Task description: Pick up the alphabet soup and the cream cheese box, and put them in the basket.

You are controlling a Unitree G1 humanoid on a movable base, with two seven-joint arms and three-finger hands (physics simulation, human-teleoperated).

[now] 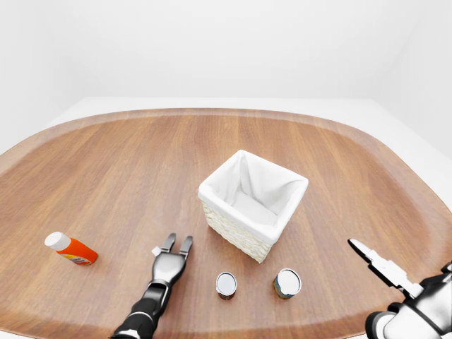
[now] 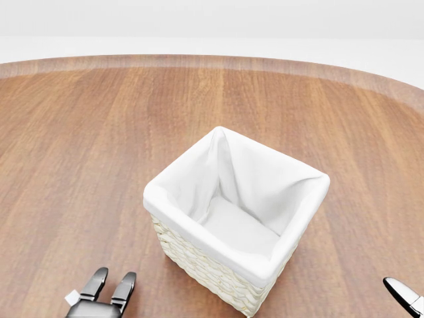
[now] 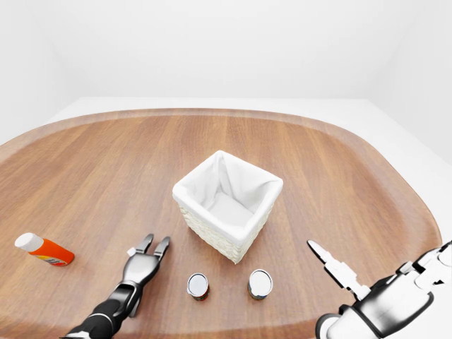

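Observation:
The white-lined wicker basket (image 1: 253, 212) stands mid-table, with nothing inside it. Below it in the left-eye view stand two small cans, one (image 1: 226, 284) on the left and one (image 1: 287, 282) on the right; their labels do not show, so I cannot tell which is the alphabet soup. A white corner of the cream cheese box shows beside my left hand's fingers. My left hand (image 1: 176, 247) lies low over the table, left of the cans and below-left of the basket, fingers spread and holding nothing. My right hand (image 1: 369, 256) reaches in at the lower right, fingers stretched out and bare.
An orange bottle with a white cap (image 1: 70, 248) lies on its side at the far left. The wooden table's curved edge (image 1: 226, 111) runs behind the basket, with white floor and walls beyond it.

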